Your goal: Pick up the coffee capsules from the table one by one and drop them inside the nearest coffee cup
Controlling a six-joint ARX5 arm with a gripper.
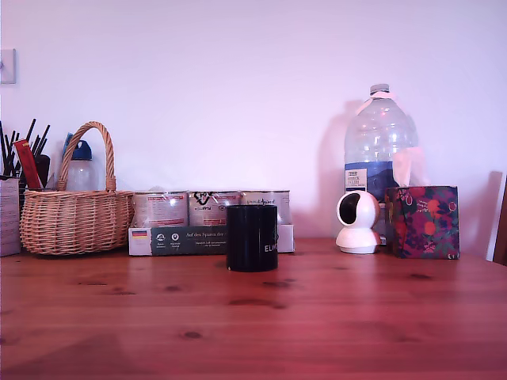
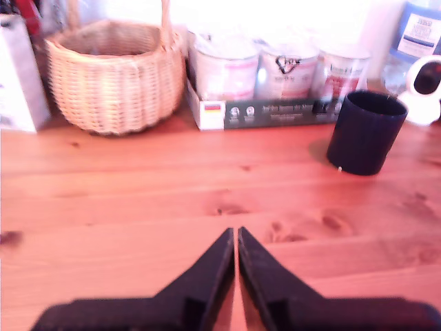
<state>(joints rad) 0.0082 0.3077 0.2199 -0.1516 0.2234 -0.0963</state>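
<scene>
1. The black gripper hung over the bare wooden table, its fingers pressed together on nothing; its base was cut off by the wrist view's edge.
2. The black coffee cup stood upright at the gripper's one o'clock, just before the tray of silver tins.
3. No coffee capsule could be made out; the cup's inside was hidden.

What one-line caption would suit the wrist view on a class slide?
Closed gripper hovering over the wooden table, black mug, wicker basket and tins beyond.
</scene>
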